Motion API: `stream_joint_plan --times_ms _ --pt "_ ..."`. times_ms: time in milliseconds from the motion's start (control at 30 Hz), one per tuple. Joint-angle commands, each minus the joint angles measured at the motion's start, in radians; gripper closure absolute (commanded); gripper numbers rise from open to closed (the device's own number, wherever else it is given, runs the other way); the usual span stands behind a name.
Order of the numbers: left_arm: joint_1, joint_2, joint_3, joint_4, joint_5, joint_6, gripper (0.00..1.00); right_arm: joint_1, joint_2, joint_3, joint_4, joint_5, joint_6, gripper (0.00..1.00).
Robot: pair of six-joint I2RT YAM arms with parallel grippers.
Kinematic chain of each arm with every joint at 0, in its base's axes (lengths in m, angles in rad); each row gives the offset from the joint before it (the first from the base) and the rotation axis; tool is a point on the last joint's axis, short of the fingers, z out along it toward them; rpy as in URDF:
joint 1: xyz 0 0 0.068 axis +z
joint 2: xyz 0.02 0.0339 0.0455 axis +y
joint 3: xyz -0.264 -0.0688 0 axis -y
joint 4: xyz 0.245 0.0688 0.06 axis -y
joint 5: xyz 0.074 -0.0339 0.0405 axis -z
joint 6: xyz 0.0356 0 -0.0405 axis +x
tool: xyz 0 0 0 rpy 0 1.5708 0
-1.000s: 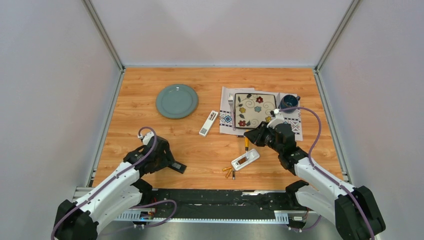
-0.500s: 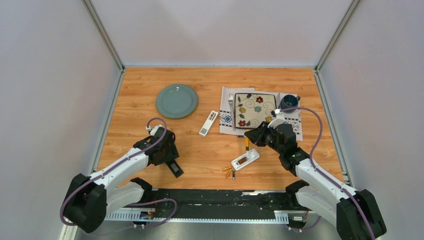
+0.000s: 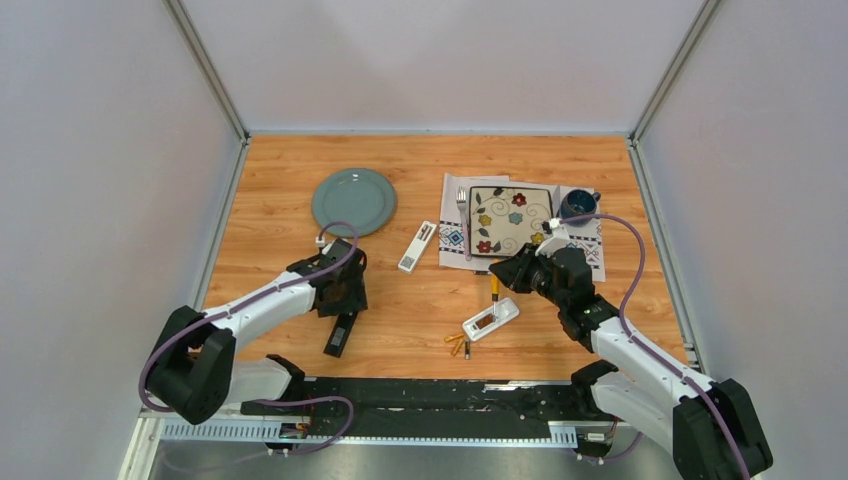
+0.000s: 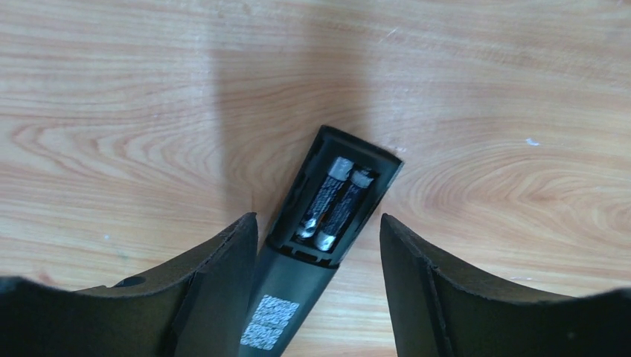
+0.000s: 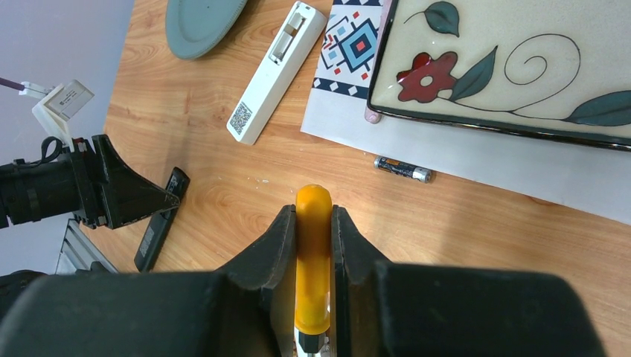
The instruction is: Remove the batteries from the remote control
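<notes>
A black remote control point(image 4: 286, 297) lies face down on the wood, its battery bay uncovered with two dark batteries point(image 4: 336, 202) side by side in it. My left gripper point(image 4: 318, 223) stands open astride this remote; the left finger is close against its side and a gap shows on the right. From above, the black remote point(image 3: 339, 336) points at the near edge, under the left gripper point(image 3: 342, 305). My right gripper point(image 5: 313, 212) is shut on an orange-handled screwdriver point(image 5: 313, 275). A dark loose battery point(image 5: 402, 169) lies by the placemat, and gold-orange batteries point(image 3: 457, 343) lie near a white remote point(image 3: 491, 320).
A second white remote point(image 3: 417, 246) lies open-backed at mid-table. A grey-green plate point(image 3: 353, 201) sits far left. A floral square plate point(image 3: 510, 220) and a fork rest on a patterned placemat point(image 3: 455, 240), beside a dark mug point(image 3: 578, 205). Walls close in three sides.
My left arm has swung away from the near edge toward the table's middle, and the black remote between its fingers has turned from pointing right to pointing at the near edge. The right arm has not moved.
</notes>
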Motion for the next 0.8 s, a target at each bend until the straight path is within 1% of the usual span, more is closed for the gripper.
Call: stream_joint_plan --times_ms 0,100,367,600,767 --pt "-0.024 -0.036 0.024 -0.109 -0.085 0.051 0.32 -0.006 -0.006 -0.005 0.028 0.014 -0.016 1.0" --pt "-0.044 -0.078 0.018 -0.159 -0.129 0.048 0.31 -0.006 0.005 -0.005 0.036 0.008 -0.013 1.0" --pt "-0.073 -0.161 -0.03 -0.176 -0.112 0.031 0.31 -0.008 -0.006 0.02 0.003 0.009 -0.03 1.0" --pt "-0.099 -0.161 -0.036 -0.216 -0.125 0.022 0.32 -0.006 0.022 0.017 0.026 0.0 -0.021 1.0" --pt "-0.148 -0.159 -0.041 -0.239 -0.149 -0.012 0.32 -0.006 0.029 0.02 0.028 -0.002 -0.021 1.0"
